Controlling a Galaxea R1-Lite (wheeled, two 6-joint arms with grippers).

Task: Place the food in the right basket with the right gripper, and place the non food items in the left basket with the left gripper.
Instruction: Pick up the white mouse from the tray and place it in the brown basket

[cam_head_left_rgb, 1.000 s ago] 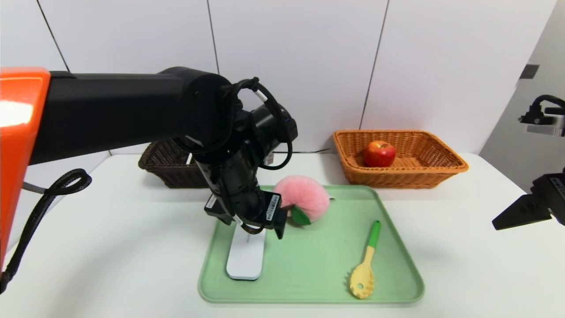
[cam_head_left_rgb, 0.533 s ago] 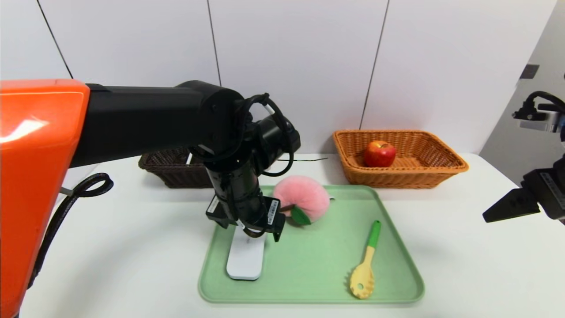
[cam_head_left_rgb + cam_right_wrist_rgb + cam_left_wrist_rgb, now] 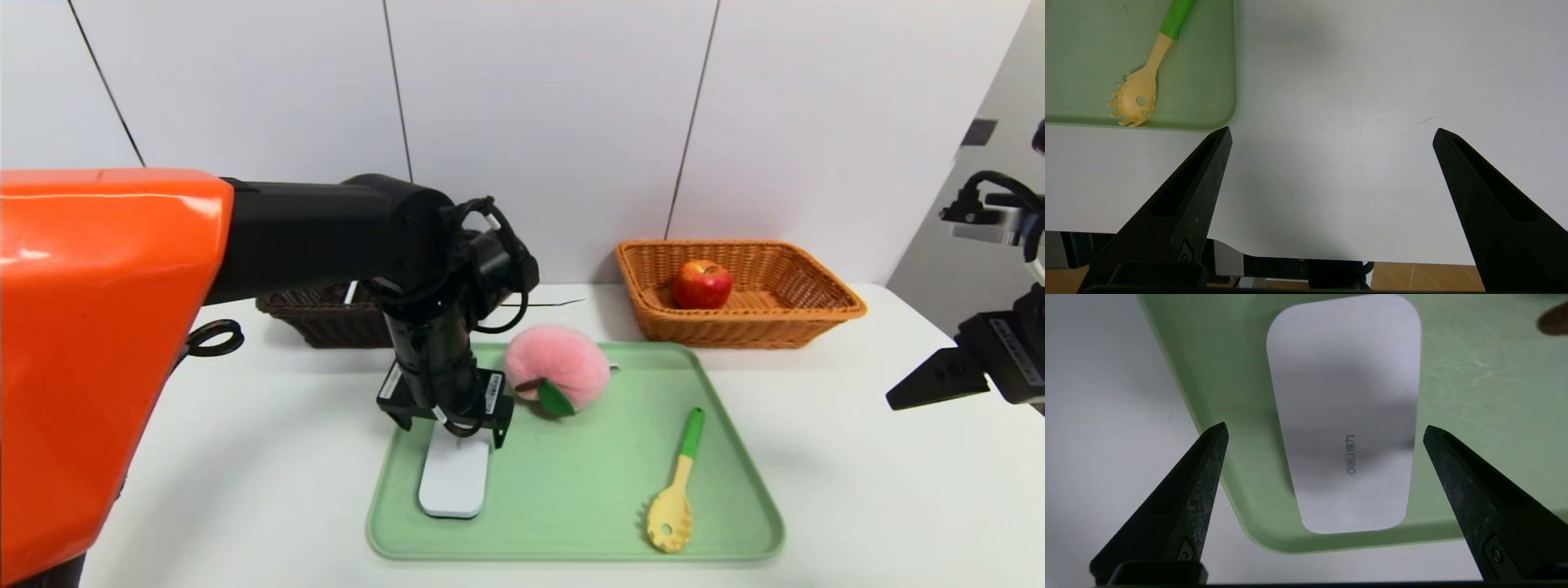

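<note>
My left gripper (image 3: 1325, 430) hangs wide open right over the white box (image 3: 454, 483) on the green tray (image 3: 588, 506), not touching it. The pink fluffy peach (image 3: 557, 377) and the yellow spoon (image 3: 673, 502) lie there too. My right gripper (image 3: 1331, 134) waits open, off beside the tray.

on the counter (image 3: 857, 457) sits a tray (image 3: 735, 490); a flat device (image 3: 454, 486) lies at its left, a plush peach (image 3: 563, 371) behind, a pasta spoon (image 3: 674, 490) right; two baskets (image 3: 318, 314) (image 3: 808, 314) stand behind, an apple (image 3: 701, 283) in the right one.
</note>
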